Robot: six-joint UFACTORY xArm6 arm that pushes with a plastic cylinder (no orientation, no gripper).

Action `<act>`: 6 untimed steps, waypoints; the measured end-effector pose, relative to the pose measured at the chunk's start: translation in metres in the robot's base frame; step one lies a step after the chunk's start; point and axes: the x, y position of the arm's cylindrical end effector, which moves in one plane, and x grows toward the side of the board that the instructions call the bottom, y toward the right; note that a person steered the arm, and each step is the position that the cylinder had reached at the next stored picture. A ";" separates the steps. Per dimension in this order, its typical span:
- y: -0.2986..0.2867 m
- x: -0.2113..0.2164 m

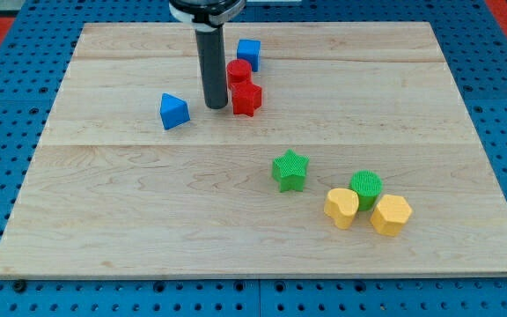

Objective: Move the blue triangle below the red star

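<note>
My tip (216, 106): the lower end of the dark rod; it stands on the wooden board (148, 229) between the blue triangle and the red star; it has no jaws and holds nothing; I see a gap on both sides, so it touches neither block as far as I can tell.
Blue triangle (173, 111): towards the view's left of my tip, near it but apart; roughly level with the red star, not below it.
Red star (246, 99): just beside my tip on the view's right; touching the red cylinder above it.
Red cylinder (238, 71): towards the view's top from the star; close beside the rod.
Blue cube (248, 53): behind the red cylinder, nearest the view's top.
Green star (290, 170): alone, lower middle of the board.
Lower right cluster: green cylinder (366, 187), yellow heart-like block (341, 207), yellow hexagon-like block (390, 214); packed close together.
</note>
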 end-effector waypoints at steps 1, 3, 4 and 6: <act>0.001 0.050; -0.175 0.056; -0.180 -0.016; -0.107 -0.014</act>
